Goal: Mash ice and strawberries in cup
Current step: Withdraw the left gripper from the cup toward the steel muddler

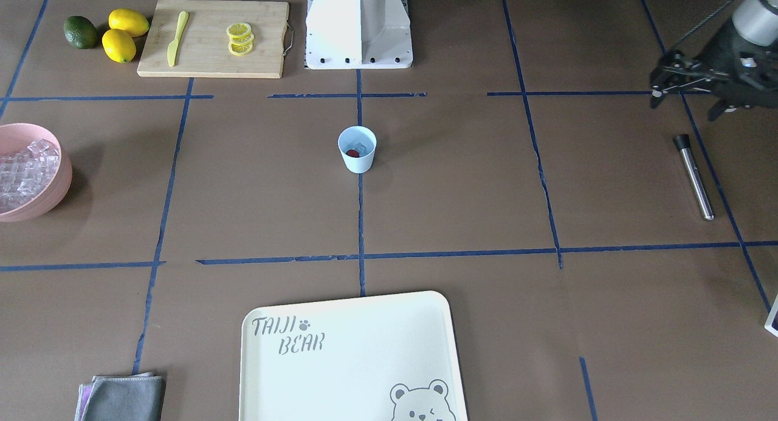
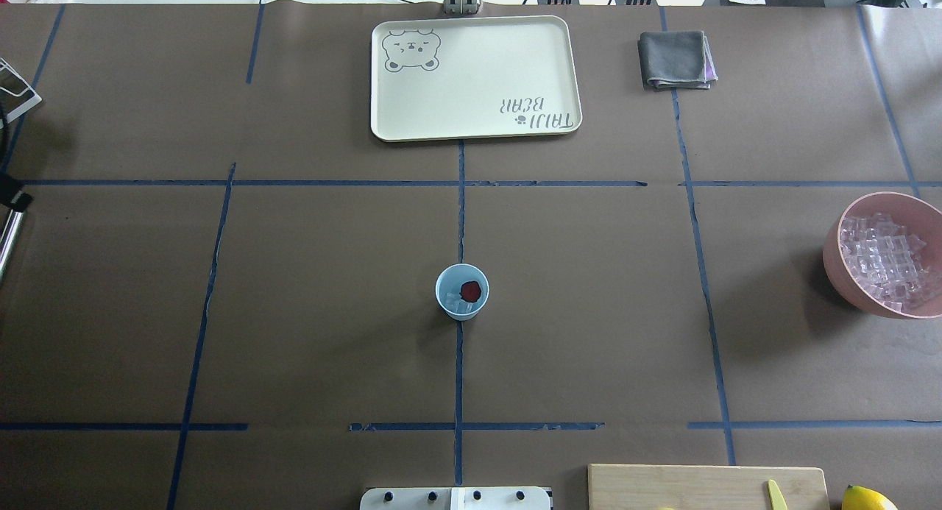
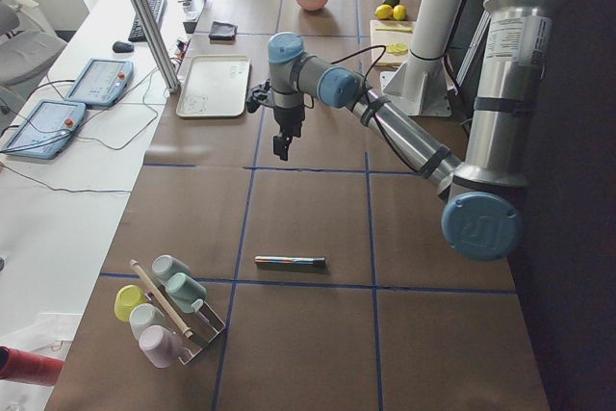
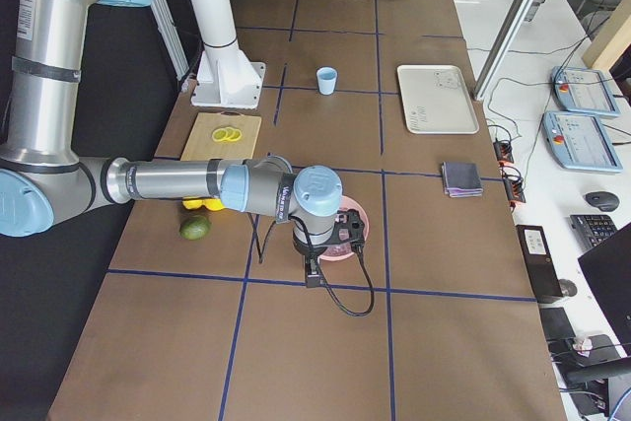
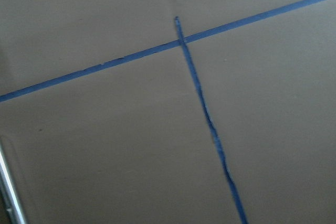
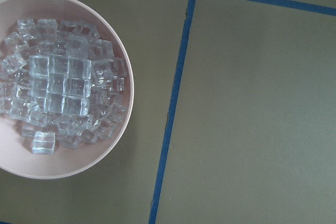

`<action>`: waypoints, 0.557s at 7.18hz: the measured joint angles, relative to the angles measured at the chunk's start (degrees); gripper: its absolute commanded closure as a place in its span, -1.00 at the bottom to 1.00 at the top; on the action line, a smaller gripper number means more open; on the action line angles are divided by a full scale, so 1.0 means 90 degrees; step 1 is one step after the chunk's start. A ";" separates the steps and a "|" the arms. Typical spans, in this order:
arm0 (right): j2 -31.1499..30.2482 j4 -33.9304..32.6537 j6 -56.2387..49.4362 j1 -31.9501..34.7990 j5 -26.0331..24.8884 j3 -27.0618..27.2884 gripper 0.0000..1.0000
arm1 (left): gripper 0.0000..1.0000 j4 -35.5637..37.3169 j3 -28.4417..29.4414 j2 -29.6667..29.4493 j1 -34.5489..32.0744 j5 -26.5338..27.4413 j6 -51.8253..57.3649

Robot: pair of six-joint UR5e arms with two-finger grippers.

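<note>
One strawberry (image 2: 472, 290) beside ice (image 2: 452, 301) inside upright cup (image 1: 357, 163).

Cup (image 1: 357, 151) upright mid-table, strawberry (image 1: 352, 153) and ice (image 1: 361, 146) inside. Pink bowl (image 1: 58, 184) of ice cubes at view-left edge. Cutting board (image 1: 206, 59) with lemon slices (image 1: 240, 39) at far edge. Metal rod (image 1: 693, 177) lies near view-right edge. Left gripper (image 1: 684, 105) hangs beyond it, jaws apart. Tray (image 1: 364, 324) at near edge.

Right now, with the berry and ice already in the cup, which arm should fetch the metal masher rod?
Left. The left tool hangs open close to the rod; the right arm is far off, beside the pink bowl.
</note>
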 measured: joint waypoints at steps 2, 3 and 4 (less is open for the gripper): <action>0.0006 0.0000 0.0001 0.0000 0.0000 0.0011 -0.99 | -0.99 -0.0875 0.0848 0.0452 -0.0492 -0.0229 0.0530; 0.0007 0.0000 0.0003 0.0000 0.0000 0.0016 -0.99 | -0.99 -0.1622 0.1420 0.0566 -0.0541 -0.0280 0.0276; 0.0007 0.0000 0.0004 -0.0002 0.0002 0.0018 -0.99 | -0.99 -0.2434 0.2024 0.0608 -0.0549 -0.0300 -0.0096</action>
